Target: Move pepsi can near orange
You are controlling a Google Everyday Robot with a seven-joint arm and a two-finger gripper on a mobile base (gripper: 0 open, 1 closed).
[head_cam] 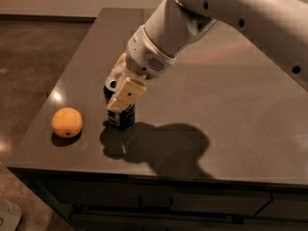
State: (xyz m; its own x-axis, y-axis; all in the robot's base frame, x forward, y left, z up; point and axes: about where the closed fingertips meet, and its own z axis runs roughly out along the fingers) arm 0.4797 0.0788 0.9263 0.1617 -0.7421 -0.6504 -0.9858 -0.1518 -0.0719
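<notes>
The pepsi can point(122, 117) stands upright on the dark table point(216, 100), dark blue with a silver top. My gripper point(119, 94) comes down from the upper right and is opening around the can, its cream fingers point(126, 94) on either side of the can's upper part. The orange point(67, 121) is round and yellow-orange with a small dark spot. It sits on the table to the left of the can, about one can-width away, near the front left corner.
The table's front edge runs just below the can and orange, with dark drawers point(159, 201) beneath. The left edge is close to the orange. The arm's shadow point(159, 146) falls to the right of the can.
</notes>
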